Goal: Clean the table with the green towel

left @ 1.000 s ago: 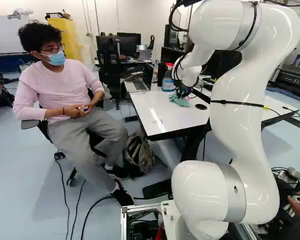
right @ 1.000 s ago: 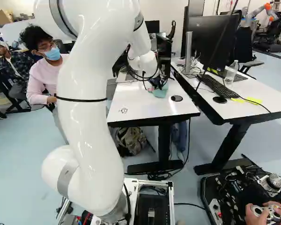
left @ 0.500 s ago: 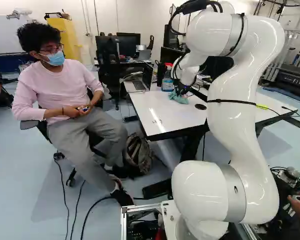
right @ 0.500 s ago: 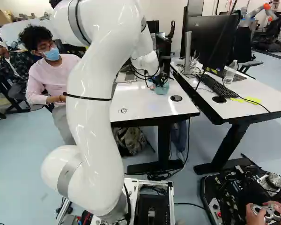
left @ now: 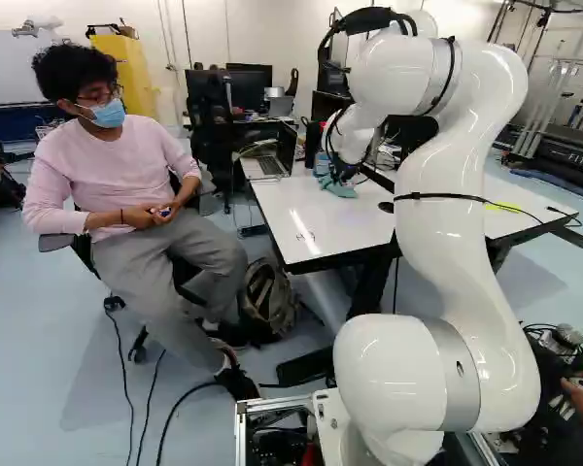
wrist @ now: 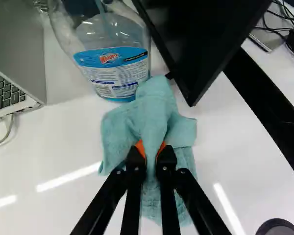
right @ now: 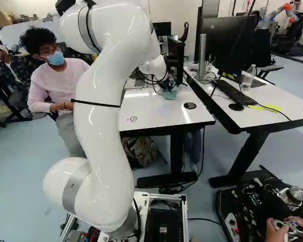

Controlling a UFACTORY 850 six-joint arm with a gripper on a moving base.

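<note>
1. Pinching the green towel (wrist: pixel 154 115) between both orange pads (wrist: pixel 161 147): one gripper (left: pixel 340 174), closed on cloth.
2. Towel, on white table (wrist: pixel 63 147); long axis 6 to 12 o'clock (12 straight ahead of gripper), bunched ridge pointing to 12.
3. Bottle (wrist: pixel 112 71), blue-labelled: 11 o'clock, beside towel's far end.
4. Black panel (wrist: pixel 201 39): 1 o'clock.
5. Laptop (wrist: pixel 17 54): 10 o'clock.

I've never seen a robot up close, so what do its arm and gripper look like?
The arm is glossy white and rounded, with grey bands, black straps and black cables. The gripper is black, with two slim fingers and orange pads.
</note>
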